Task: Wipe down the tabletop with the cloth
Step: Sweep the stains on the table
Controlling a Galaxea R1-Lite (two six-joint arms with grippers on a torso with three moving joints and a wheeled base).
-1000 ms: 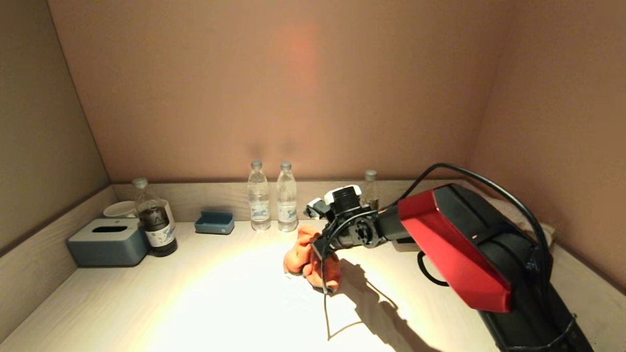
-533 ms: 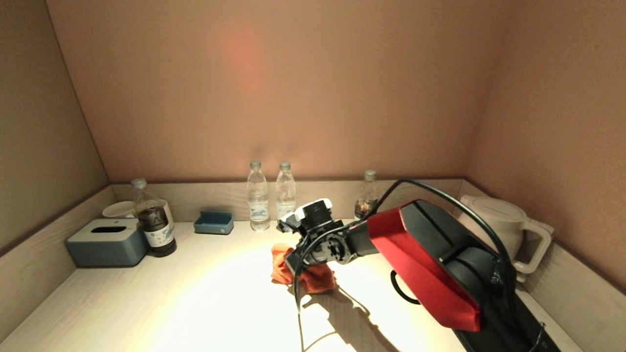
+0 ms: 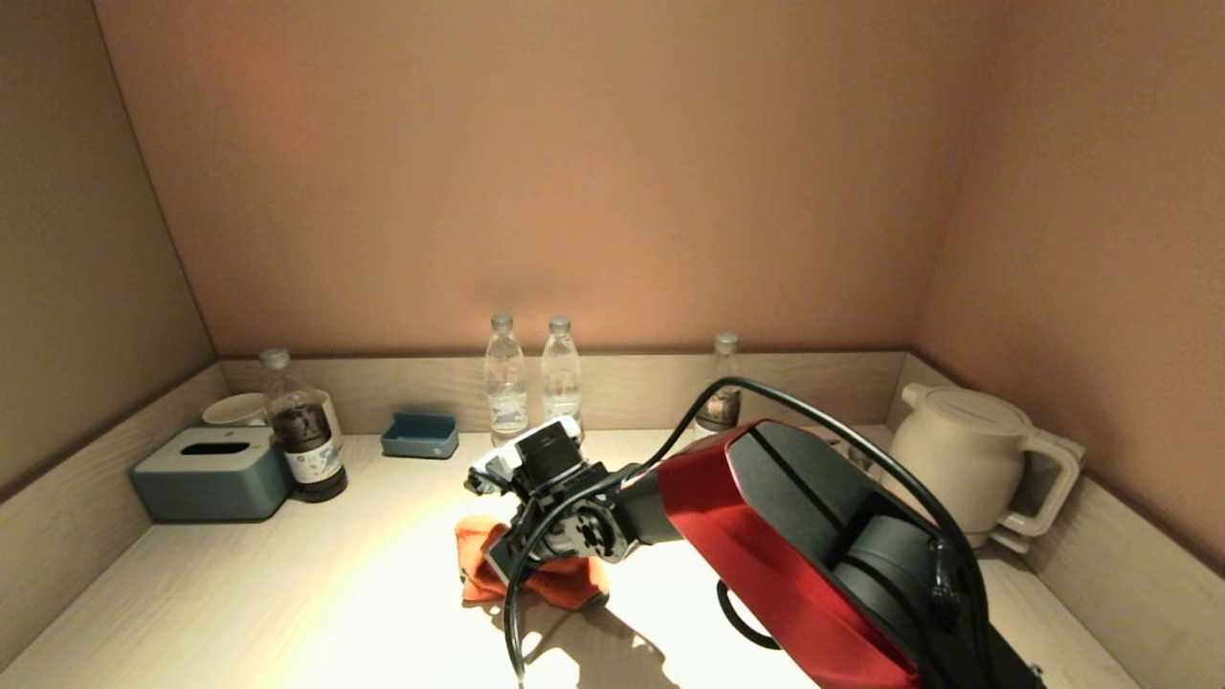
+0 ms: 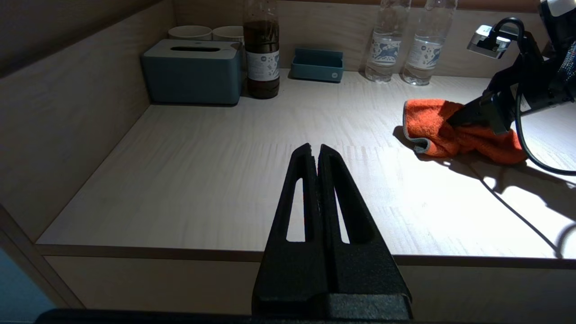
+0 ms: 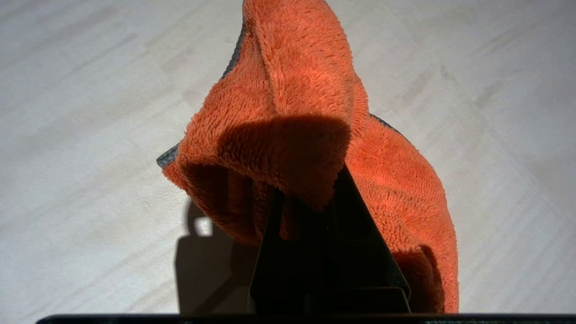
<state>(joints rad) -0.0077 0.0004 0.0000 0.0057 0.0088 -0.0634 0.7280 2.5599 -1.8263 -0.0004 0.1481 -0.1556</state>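
An orange cloth [image 3: 536,577] with a grey hem lies bunched on the pale wooden tabletop [image 3: 316,603], near its middle. My right gripper [image 3: 517,565] is shut on the cloth [image 5: 297,117] and presses it down onto the table; cloth folds hide its fingertips [image 5: 310,198]. The cloth also shows in the left wrist view [image 4: 454,132] with the right arm over it. My left gripper [image 4: 314,150] is shut and empty, parked above the table's front edge, out of the head view.
Along the back wall stand two clear water bottles [image 3: 532,381], a third bottle [image 3: 720,388], a small blue tray [image 3: 419,435], a dark-drink bottle [image 3: 301,431], cups [image 3: 234,410] and a grey tissue box [image 3: 212,474]. A white kettle [image 3: 971,455] stands at the right.
My right gripper has dragged the cloth left and towards the front across the table. The kettle, hidden before by the arm, now shows.
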